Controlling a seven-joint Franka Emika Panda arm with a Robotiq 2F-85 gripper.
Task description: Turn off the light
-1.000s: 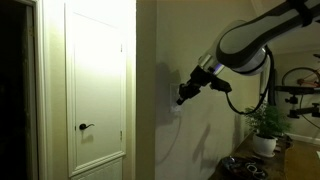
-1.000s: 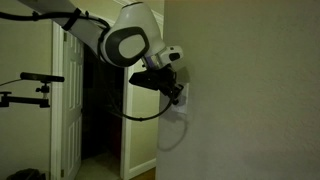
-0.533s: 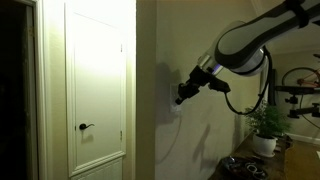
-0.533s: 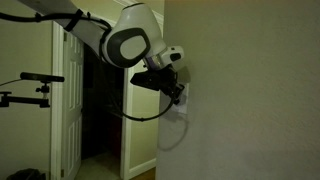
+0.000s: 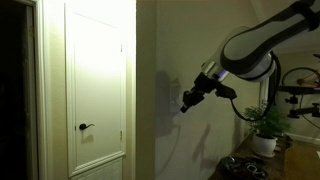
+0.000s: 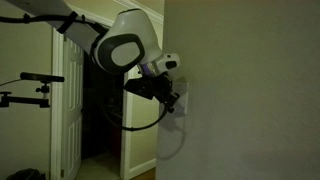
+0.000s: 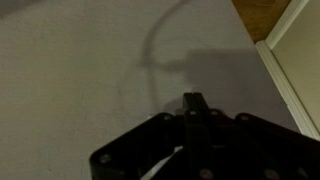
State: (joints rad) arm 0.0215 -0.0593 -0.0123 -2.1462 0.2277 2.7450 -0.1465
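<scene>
The light shows only as a small white switch plate (image 6: 185, 100) on the wall edge in an exterior view. My gripper (image 6: 173, 99) is shut and empty, its tip just short of the plate. In an exterior view the gripper (image 5: 186, 101) hangs a small gap off the wall, and I cannot make out the plate there. In the wrist view the closed fingers (image 7: 192, 101) point at bare grey wall crossed by a cable shadow. The plate is out of that view. The room is dim.
A white door (image 5: 96, 60) with a black lever handle (image 5: 86, 127) stands beside the wall corner. A potted plant (image 5: 266, 125) and a cluttered table (image 5: 245, 166) are behind the arm. An open dark doorway (image 6: 100, 110) and a camera stand (image 6: 30, 85) are nearby.
My gripper has drawn back a little from the wall, where its tip was pressed at the switch. The arm's elbow has shifted away with it.
</scene>
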